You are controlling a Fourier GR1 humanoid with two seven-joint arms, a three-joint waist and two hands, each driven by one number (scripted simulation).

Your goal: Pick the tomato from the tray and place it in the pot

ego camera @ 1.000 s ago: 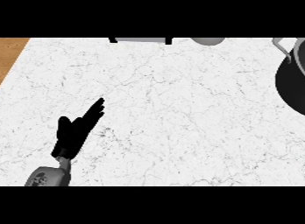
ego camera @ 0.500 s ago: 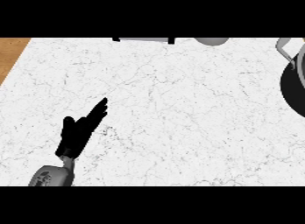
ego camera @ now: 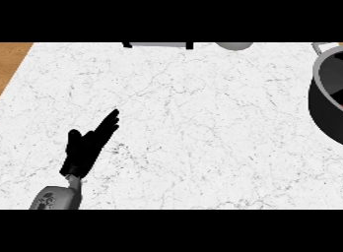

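White marble bench (ego camera: 203, 138) fills the view, with a strip of wood (ego camera: 3, 69) at the left edge. Left hand (ego camera: 87, 147) sits low on the left over bare bench, fingers (ego camera: 110, 120) straight and relaxed, pointing up and to the right, holding nothing. Right hand is partly in view, its black fingers inside the pot. Pot (ego camera: 338, 93) is cut off by the right edge: dark wall, grey rim, and a small reddish patch just inside near the frame edge; can't tell what that is. No tomato clearly visible anywhere, and no tray I can make out. Two things are clipped at the far edge: a dark-framed object (ego camera: 158, 45) and a grey rounded one (ego camera: 235, 46); either could be part of the tray setup, can't say. Progress, as a guess: the left hand is empty and well apart from the pot, but the right hand is at it, so the red patch may mean the tomato is in already. Can't confirm it as done from this view.
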